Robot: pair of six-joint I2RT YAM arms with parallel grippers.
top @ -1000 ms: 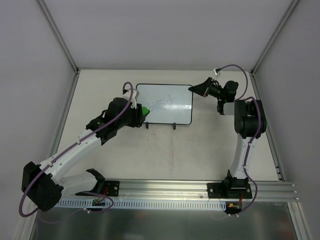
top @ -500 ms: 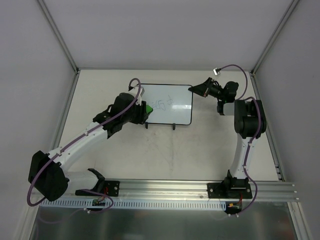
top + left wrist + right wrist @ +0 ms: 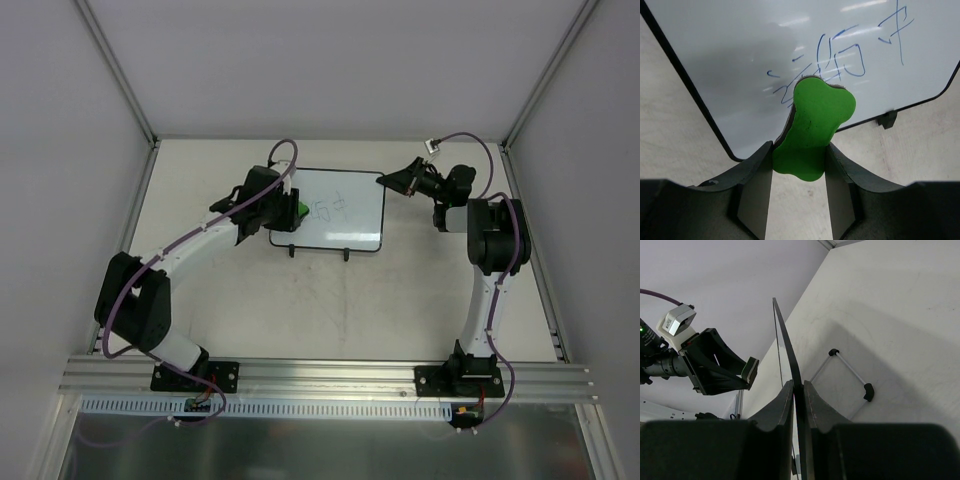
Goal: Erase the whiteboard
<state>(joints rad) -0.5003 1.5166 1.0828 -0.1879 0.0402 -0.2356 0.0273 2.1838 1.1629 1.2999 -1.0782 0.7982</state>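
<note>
The whiteboard (image 3: 345, 212) stands tilted on two black feet at the middle back of the table, with blue scribbles (image 3: 845, 60) on its face. My left gripper (image 3: 296, 211) is shut on a green eraser (image 3: 817, 127) and holds it at the board's left part, over part of the scribbles. My right gripper (image 3: 388, 179) is shut on the board's top right corner; in the right wrist view the thin black frame (image 3: 788, 357) runs edge-on between the fingers. The board's wire stand (image 3: 850, 372) shows behind it there.
Grey enclosure walls stand close on the left, right and back. An aluminium rail (image 3: 330, 375) carries both arm bases at the near edge. The left arm (image 3: 180, 255) lies across the left half of the table.
My left gripper has carried the green eraser up and to the right across the board's left part. Some scribbles on the left are now partly hidden. The right gripper has kept still.
</note>
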